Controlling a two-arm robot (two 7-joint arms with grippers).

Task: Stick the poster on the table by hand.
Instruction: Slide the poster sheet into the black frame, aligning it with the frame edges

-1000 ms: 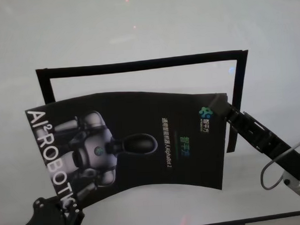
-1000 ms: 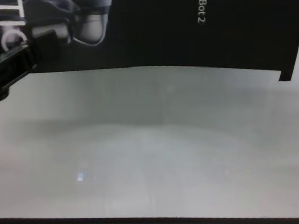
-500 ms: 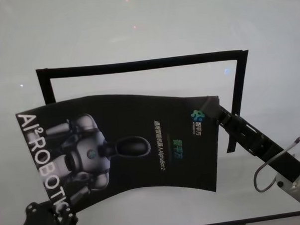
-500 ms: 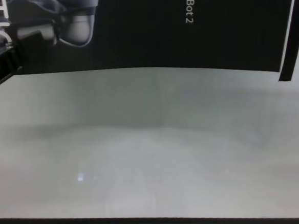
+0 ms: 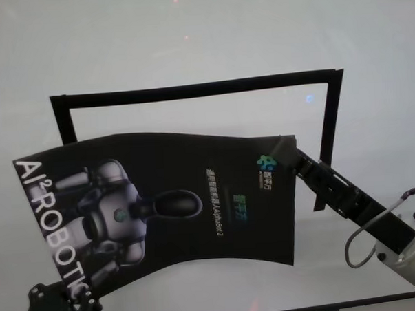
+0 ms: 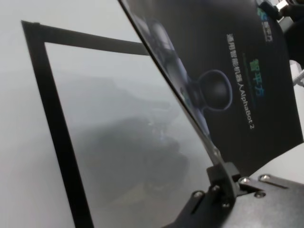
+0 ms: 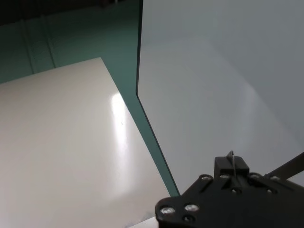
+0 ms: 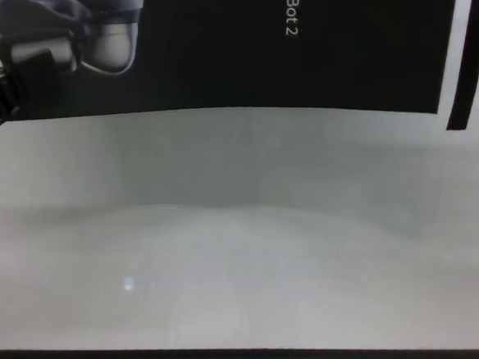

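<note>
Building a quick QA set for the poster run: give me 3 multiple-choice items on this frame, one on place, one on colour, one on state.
1. Which corner of the poster does the right gripper hold?
A. far right
B. near left
C. centre

2. What colour is the tape frame on the table?
A. red
B. black
C. yellow

3. How does the poster lie?
A. flat inside the frame
B. rolled into a tube
C. held up and bowed between both grippers

Answers:
1. A: the head view shows the right gripper at that corner.
2. B: dark strips outline a rectangle.
3. C: the left gripper holds the near left corner; the near edge curves above the table.
</note>
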